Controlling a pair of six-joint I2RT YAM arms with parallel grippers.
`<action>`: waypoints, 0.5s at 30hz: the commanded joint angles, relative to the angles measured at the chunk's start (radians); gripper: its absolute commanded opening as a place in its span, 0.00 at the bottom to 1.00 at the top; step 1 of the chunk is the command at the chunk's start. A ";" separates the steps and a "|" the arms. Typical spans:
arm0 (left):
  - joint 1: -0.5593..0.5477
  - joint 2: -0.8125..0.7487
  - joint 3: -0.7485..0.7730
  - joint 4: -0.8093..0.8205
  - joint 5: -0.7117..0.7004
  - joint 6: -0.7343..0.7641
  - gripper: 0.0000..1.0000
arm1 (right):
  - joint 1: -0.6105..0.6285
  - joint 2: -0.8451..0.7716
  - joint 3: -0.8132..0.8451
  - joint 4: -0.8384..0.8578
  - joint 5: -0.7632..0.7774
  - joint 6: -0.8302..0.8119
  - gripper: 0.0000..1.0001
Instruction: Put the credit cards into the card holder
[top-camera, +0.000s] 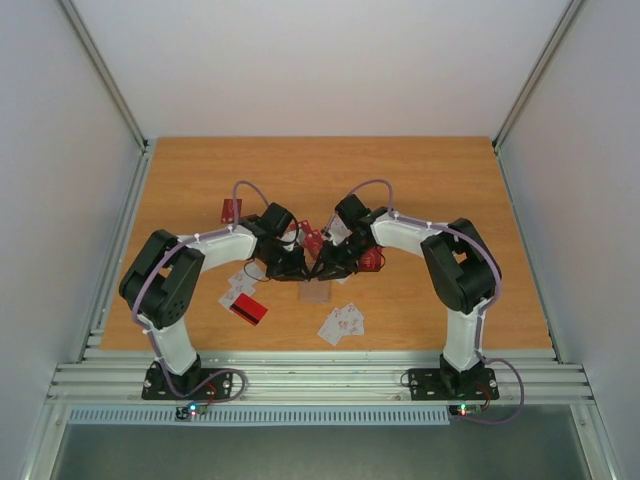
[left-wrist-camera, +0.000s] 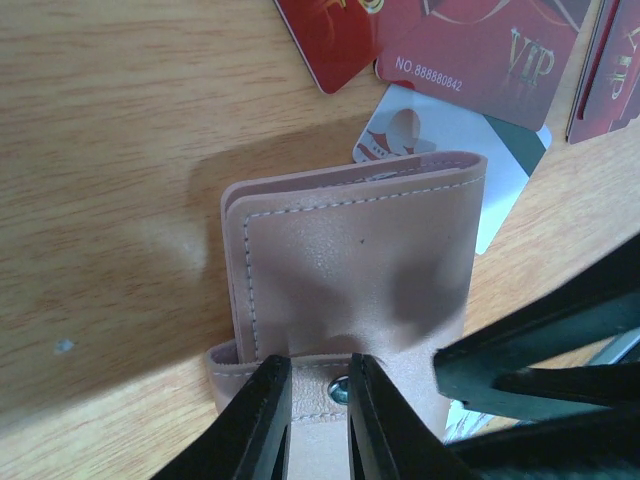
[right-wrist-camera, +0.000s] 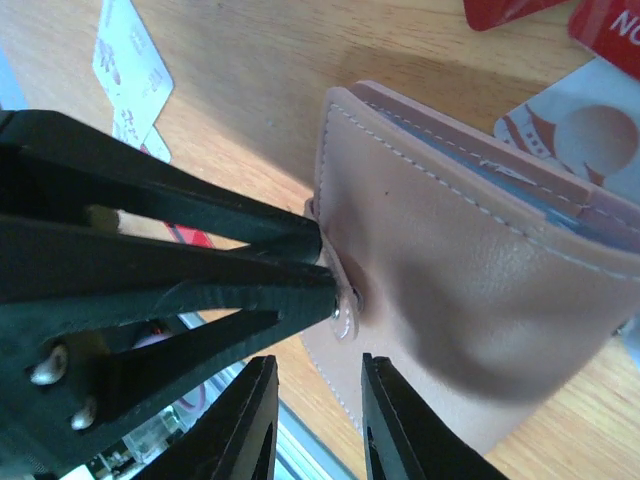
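Toward the left of the table (top-camera: 200, 170), seeing credit cards (top-camera: 240, 287) lying loose as a white cluster, with a lone red card (top-camera: 232, 210) farther back and a black-striped red card (top-camera: 250, 310) nearest the front edge. Reaching in from that side with the left gripper (left-wrist-camera: 320, 385), with fingers set narrow and pinching the strap tab (right-wrist-camera: 345, 305) of the card holder (left-wrist-camera: 350, 260), the snap visible between them.

Finding the card holder held up off the table, its top edge gaping open, near the table's middle, a little toward the front edge. Reading its longer side, from the top view, as running roughly front to back, away from that edge. Pointing its strap side at the left gripper, facing its stitched cover upward, and showing blue-grey inner layers along the edge farthest from the right wrist camera. Noting a white card (left-wrist-camera: 440, 130) lying partly under its far corner, with a red VIP card (left-wrist-camera: 480, 60) just beyond.

Meeting it from the right with the right gripper (right-wrist-camera: 318, 380), with fingers slightly apart at the holder's near edge. Not being able to tell whether gripping that edge or only hovering beside it.

Farther right, seeing more red cards (top-camera: 370, 260) by the right arm and a white fan of cards (top-camera: 342, 322) near the front edge. Showing bare wood across the far half of the table and beside the holder's left side, while crowding the middle with both arms.
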 joint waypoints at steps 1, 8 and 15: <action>-0.004 0.033 0.009 0.011 -0.032 0.007 0.20 | 0.012 0.037 -0.015 0.061 -0.026 0.041 0.24; -0.005 0.032 0.006 0.010 -0.032 0.013 0.19 | 0.012 0.060 -0.042 0.079 -0.005 0.046 0.19; -0.005 0.032 0.006 0.012 -0.030 0.017 0.19 | 0.011 0.073 -0.048 0.106 -0.012 0.064 0.17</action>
